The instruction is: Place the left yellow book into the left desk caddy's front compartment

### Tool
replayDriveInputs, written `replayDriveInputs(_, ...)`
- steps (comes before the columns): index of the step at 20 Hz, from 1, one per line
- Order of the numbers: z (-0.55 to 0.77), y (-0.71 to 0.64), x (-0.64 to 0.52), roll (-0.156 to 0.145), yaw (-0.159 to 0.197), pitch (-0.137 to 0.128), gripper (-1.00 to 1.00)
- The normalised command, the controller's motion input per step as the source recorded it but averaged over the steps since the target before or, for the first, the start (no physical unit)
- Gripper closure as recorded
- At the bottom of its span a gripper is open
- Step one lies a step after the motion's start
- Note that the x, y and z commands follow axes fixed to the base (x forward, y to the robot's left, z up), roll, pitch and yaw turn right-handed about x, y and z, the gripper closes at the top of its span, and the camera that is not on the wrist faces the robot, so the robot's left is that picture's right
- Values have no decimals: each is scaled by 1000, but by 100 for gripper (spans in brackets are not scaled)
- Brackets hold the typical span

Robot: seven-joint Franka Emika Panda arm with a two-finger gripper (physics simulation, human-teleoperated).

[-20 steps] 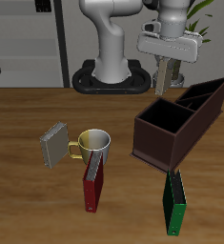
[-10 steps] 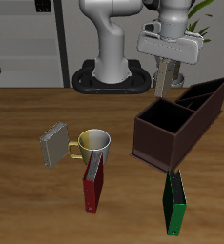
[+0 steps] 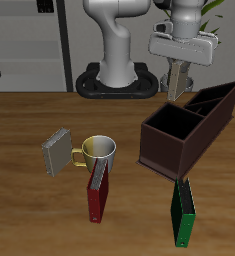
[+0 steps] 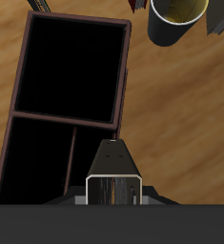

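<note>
The fingers are pinching the yellow book upright – it hangs in the air right above the caddy, over its back end. On the counter – a mug, red book, green book.

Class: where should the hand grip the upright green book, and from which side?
Take the green book by its top edge, coming down from above. It stands nearly upright on the table and is slim, and both covers are free for the fingers.
</note>
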Motion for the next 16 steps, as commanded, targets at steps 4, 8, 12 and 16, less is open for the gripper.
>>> replayDriveInputs(4, 52, 241, -1, 33, -26, 2, 100)
replayDriveInputs(8, 14, 269, 28, 46, -2, -2, 100)
replayDriveInputs(12, 30, 117, 66, 21, -3, -7, 100)
replayDriveInputs(16, 2, -33, 100, 0, 15, -24, 100)
